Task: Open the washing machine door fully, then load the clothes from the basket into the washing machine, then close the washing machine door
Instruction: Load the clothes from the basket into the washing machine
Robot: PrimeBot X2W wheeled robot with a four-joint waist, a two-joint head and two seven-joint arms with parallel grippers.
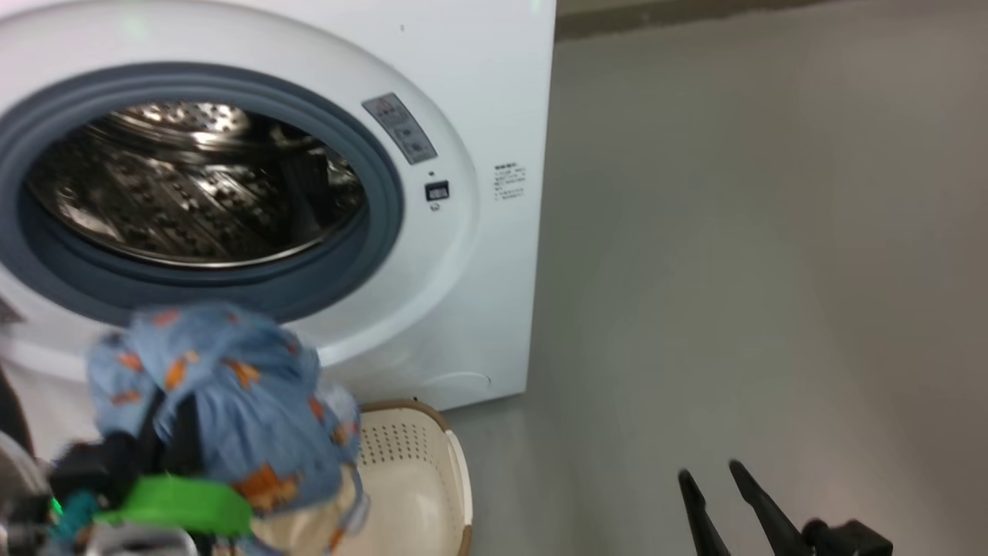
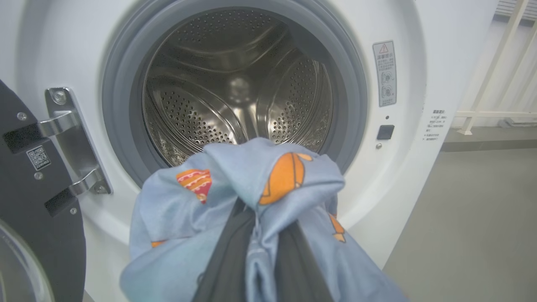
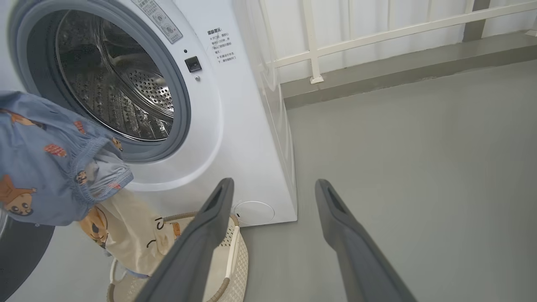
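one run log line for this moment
phase: loading | washing machine door: open | left gripper: shut on clothes, held before drum | right gripper: open, empty | basket: below clothes

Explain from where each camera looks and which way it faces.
Head view: on head, looks down at the washing machine; left gripper holds clothes, right gripper open.
Left wrist view: on left wrist, faces into the drum; its fingers under cloth.
Right wrist view: on right wrist, faces machine and floor; its spread fingers.
Shared: head and right wrist show the basket.
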